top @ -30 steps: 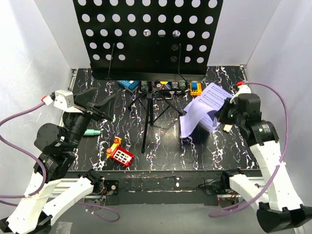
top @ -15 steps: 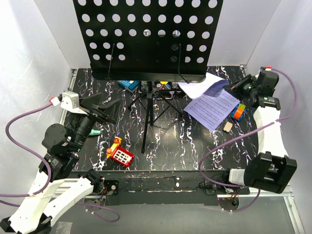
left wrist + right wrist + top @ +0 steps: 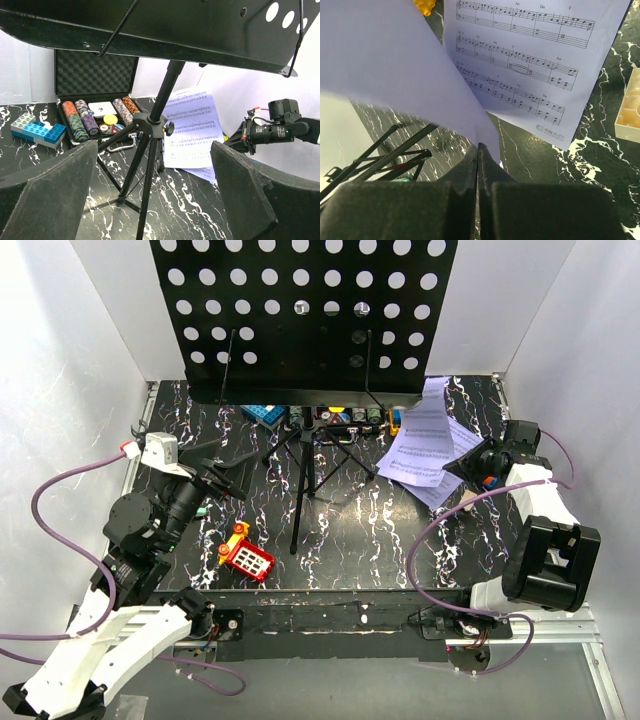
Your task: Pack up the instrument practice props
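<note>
The tall black music stand [image 3: 305,315] rises at the back centre on its tripod [image 3: 305,465]; the tripod also shows in the left wrist view [image 3: 150,130]. My right gripper [image 3: 463,465] is shut on the corner of a white sheet-music page [image 3: 420,435], which stands curled up; its jaws are pressed together on the paper [image 3: 395,65]. A second page [image 3: 530,65] lies flat on the table. My left gripper [image 3: 222,478] is open and empty, left of the tripod, its fingers [image 3: 250,200] wide apart. A sliver of the mint-green microphone [image 3: 199,509] shows beside my left wrist. The small mic stand is hidden.
An open black case of poker chips [image 3: 95,80] and blue bricks [image 3: 37,130] sit under the stand's desk. A red-and-yellow toy [image 3: 246,555] lies at front left. A cream block [image 3: 630,110] and a coloured cube [image 3: 488,480] sit near my right gripper.
My right gripper has come down, carrying the page, which now stands curled upright. My left gripper has shifted a little right.
</note>
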You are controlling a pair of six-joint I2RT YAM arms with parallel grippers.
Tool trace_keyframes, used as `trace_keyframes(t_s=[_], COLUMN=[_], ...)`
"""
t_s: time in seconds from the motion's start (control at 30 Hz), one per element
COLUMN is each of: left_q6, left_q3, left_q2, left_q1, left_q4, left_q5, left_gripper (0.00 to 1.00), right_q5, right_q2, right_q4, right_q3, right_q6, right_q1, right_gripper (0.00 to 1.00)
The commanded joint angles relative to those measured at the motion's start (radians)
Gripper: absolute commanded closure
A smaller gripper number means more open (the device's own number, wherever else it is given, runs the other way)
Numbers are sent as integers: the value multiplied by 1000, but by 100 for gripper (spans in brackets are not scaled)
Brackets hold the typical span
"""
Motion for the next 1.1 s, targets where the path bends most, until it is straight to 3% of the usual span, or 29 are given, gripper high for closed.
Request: trace_keyframes(t_s=[0.0,0.5,0.53,0.63,0.7,0.83,0.87,0.97,1.07], left_q6=[-22,-33,-31,-28,-27,-27,-28,-28,-50], left_q3=[-14,-46,-46,-46,-44,-38,-38,-52,-87], left_q2=[0,-17,-17,-16,-11,-2,0,7,18], left_q1=[-3,-2,-3,-2,-3,-3,-3,-3,-2], left_q4=[13,-4,-4,-4,-4,-7,-7,-10,4], left_q5=[22,-1,-1,-4,-4,-1,-1,4,-3], left_gripper=[4,3,3,2,2,2,2,2,2], right_q5=[-10,78,75,64,47,38,50,102,151], right_q2=[-1,87,90,70,38,-47,-70,-145,-278], right_q4=[18,41,38,26,16,-8,-20,-53,21], right_q3=[28,-61,-56,-42,-30,-1,13,54,30], right_q6=[-58,-98,-102,-95,-72,-32,-35,-62,-96], right_q1=[-11,-68,-68,-67,-68,-53,-36,54,172], right_gripper=[99,99,96,60,46,34,26,25,25])
